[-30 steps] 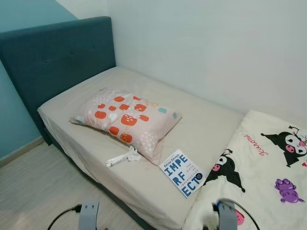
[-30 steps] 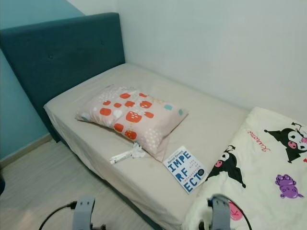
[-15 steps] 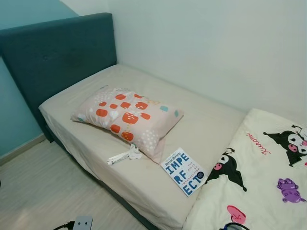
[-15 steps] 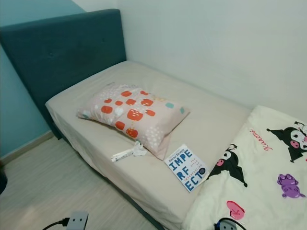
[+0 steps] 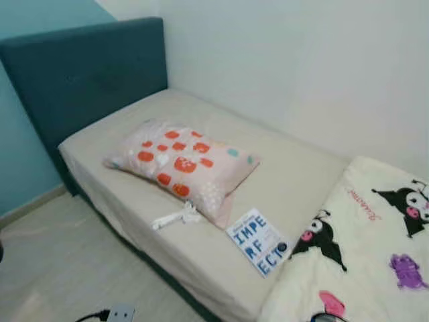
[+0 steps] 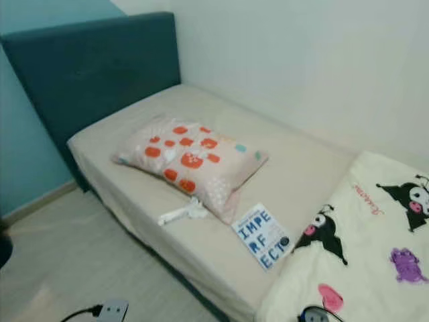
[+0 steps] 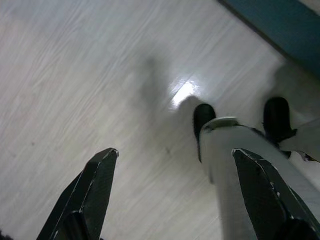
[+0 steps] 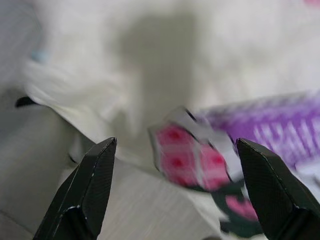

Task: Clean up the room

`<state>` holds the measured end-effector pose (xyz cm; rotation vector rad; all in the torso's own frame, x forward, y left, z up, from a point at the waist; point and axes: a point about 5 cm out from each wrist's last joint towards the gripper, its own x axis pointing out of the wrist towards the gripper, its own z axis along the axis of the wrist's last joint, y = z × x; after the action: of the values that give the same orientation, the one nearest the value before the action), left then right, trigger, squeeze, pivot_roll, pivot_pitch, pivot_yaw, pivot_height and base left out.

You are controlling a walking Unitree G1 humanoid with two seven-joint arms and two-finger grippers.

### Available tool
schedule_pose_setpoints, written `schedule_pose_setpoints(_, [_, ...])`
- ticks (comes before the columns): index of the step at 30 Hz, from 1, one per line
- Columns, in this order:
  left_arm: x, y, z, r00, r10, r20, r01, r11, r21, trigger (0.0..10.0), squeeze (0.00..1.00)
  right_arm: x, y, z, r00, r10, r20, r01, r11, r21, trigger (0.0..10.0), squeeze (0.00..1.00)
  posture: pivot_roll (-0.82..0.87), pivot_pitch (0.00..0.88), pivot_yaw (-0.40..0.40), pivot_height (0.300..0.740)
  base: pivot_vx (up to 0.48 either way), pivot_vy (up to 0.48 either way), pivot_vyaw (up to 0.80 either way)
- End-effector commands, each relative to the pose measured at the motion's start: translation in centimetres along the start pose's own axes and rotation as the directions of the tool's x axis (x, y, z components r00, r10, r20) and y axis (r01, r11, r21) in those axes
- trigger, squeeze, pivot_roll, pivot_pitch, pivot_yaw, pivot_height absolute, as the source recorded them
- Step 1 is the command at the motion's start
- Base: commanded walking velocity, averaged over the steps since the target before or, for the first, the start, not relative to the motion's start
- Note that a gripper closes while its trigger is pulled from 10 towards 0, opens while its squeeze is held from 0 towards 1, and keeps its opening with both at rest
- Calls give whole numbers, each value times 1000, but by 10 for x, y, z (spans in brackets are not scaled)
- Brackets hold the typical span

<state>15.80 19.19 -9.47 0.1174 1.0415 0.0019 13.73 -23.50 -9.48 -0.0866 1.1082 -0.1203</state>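
Bed [image 5: 295, 181] with a beige sheet stands against the white wall [image 5: 301, 67], with a teal headboard [image 5: 80, 74] at its far-left end. Patterned pillow [image 5: 184, 164] lies in the middle of the mattress. A white crumpled wrapper [image 5: 175, 217] sits just beside the pillow's near edge, close to the mattress edge. A blue-and-white book [image 5: 259, 241] lies flat near the pillow's corner, touching or just beside the cartoon-print blanket [image 5: 375, 255] that covers the right end of the bed.

Left gripper [image 7: 175, 195] hangs over the pale wood floor [image 5: 60, 268], fingers spread wide with nothing between them; the robot's own leg and dark feet show beneath it. It is well apart from the wrapper and book on the bed. Right gripper [image 8: 175, 190] hovers over the blanket, close above a pink-and-purple printed patch, fingers also spread wide and empty; view blurred. The book lies to its left on the bed, not between its fingers.

Against one second ago: both silver forearms, then standing up from the bottom edge of the head views, have dropped almost out of frame; only a sliver of the left arm's top [image 5: 120, 312] and a dark bit at the lower right remain. The whole scene has shifted slightly and blurred, consistent with camera motion. Pillow, wrapper, book and blanket keep the same arrangement.
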Motion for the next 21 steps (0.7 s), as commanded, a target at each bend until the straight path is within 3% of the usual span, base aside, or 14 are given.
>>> schedule_pose_setpoints(1, [-1, 2, -7, 1000, 3, -21, -3, 1000, 7, 10000, 0, 0, 3, 1, 1000, 8, -7, -8, 1000, -15, 10000, 0, -78, 28, -58, 740, 0, 0, 800])
schedule_pose_setpoints(13, [-2, 4, -11, 1000, 4, -29, -3, 1000, 20, 10000, 0, 4, 36, 17, 998, 66, 6, -66, 996, -62, 10000, 0, -76, 35, -56, 740, 0, 0, 800])
schedule_pose_setpoints(21, [-1, 1, -7, 1000, -4, -18, 5, 1000, 23, 10000, 0, 4, 33, 17, 998, 70, 5, -70, 995, -65, 10000, 0, -76, 35, -54, 740, 0, 0, 800])
